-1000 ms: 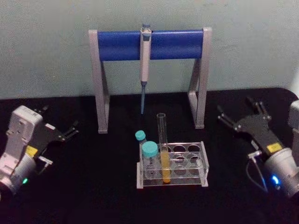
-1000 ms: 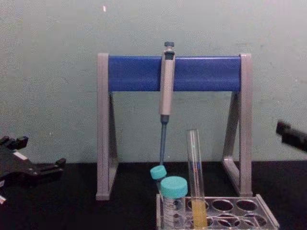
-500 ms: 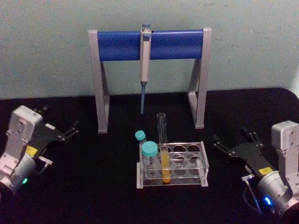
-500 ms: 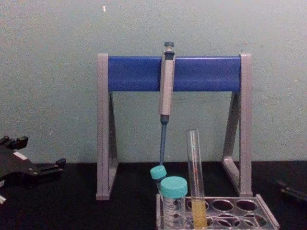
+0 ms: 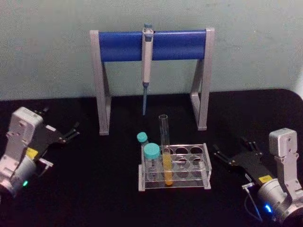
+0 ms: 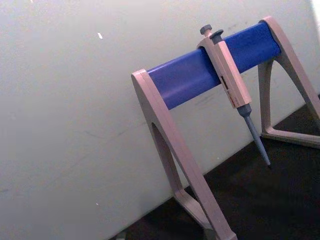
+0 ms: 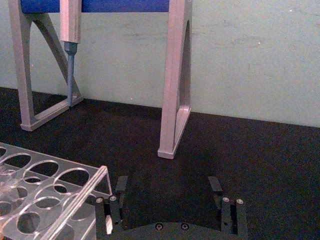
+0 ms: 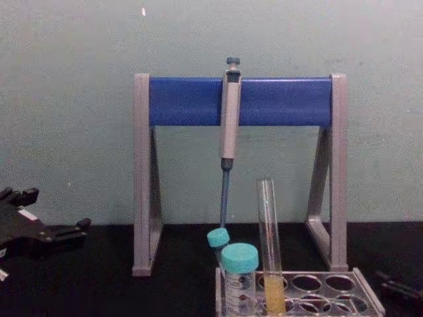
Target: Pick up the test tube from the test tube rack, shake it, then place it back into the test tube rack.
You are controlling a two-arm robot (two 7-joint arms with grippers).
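Nearest the front edge of the black tabletop [image 5: 94, 198], the right gripper [image 5: 232, 152] sits low by the right front corner, fingers spread apart and empty, tips pointing toward the back and just beside the rack's right end without touching. In the right wrist view the two fingers [image 7: 120, 187] stand wide, with the rack's corner close to the left of them.

At mid-table, toward the front: low translucent grey plastic test tube rack [image 5: 196, 165] with rows of round holes. Long thin clear glass test tube [image 5: 164, 142], uncapped, yellow-orange liquid at its bottom, stands in a front-row hole left of the rack's middle, leaning slightly. Two short teal-capped vials [image 5: 152, 152] occupy the rack's left end, one behind the other.

Near the left edge: left gripper [image 5: 66, 132], fingers apart, holding nothing, well apart from the rack.

Toward the back edge: tall grey-and-blue pipette stand [image 5: 120, 45], grey legs, blue crossbar. Grey pipette [image 5: 147, 56] hangs from the bar's middle, tip down, above the tabletop.
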